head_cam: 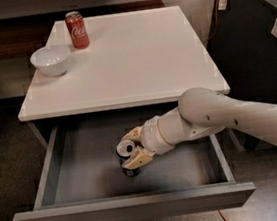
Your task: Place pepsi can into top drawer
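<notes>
Between the two opening cream fingers of the pincer point(128, 150): a dark blue pepsi can point(131, 172) with a silver top, upright on the floor of the pulled-out grey top drawer point(86, 179), about mid-width and toward its near side. Reached in from the right on a thick white arm point(230, 116). Up on the white counter point(137, 57), far left: a red Coca-Cola can point(77, 30), and nearer and left of it a white bowl point(51, 60), both well apart from the drawer. At far right, a black cabinet point(260, 32).
</notes>
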Action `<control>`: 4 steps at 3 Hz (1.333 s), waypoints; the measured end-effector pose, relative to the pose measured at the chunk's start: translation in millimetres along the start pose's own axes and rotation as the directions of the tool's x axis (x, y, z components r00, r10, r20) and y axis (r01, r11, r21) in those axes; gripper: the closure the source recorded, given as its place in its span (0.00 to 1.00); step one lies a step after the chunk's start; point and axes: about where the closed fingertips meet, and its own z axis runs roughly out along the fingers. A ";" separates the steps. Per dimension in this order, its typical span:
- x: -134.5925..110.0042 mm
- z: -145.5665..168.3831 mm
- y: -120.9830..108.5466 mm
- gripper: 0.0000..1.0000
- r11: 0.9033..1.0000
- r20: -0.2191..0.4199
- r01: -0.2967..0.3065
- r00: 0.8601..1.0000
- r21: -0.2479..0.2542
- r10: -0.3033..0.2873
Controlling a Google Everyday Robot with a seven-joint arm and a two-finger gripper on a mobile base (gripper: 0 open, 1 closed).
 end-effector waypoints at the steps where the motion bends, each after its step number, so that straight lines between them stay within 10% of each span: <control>1: 5.5 5.7 0.6 0.52 1.000 -0.021 0.011 1.000 0.004 -0.011; 3: 13.6 3.5 -2.0 0.00 0.999 -0.024 0.037 0.999 -0.014 -0.038; 4: 13.9 2.4 -2.7 0.00 0.999 -0.022 0.037 0.999 -0.014 -0.037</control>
